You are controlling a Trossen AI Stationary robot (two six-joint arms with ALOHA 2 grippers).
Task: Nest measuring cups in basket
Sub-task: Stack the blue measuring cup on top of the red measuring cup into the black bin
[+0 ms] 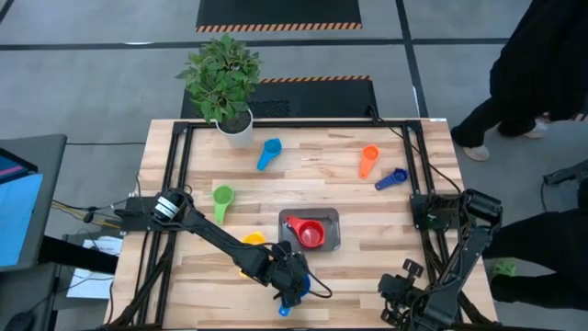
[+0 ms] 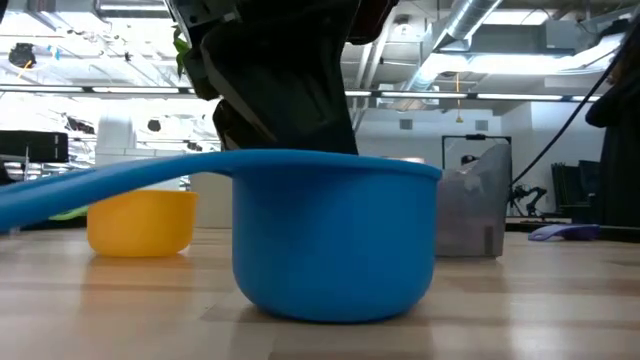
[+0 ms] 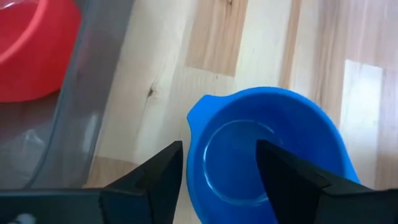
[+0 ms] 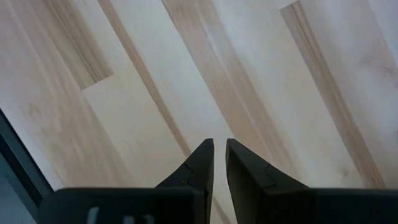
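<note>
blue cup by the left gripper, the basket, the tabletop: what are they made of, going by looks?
Blue measuring cup: likely moulded plastic, smooth, uniform colour, soft sheen, rounded rim.
Basket: probably translucent grey plastic; wood grain shows through its wall.
Table: looks like pale wood planks, butcher-block style, with visible grain and seams, matte.

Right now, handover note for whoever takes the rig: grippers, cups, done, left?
Left gripper: open, straddling the rim of the blue cup on the table beside the basket, not yet gripped.
Right gripper: nearly shut, empty, parked over bare wood at the table's right edge.
Done: red cup in the basket.
Left: the blue cup, yellow cup, green cup, light blue cup, orange cup, dark blue cup, all loose on the table.
</note>
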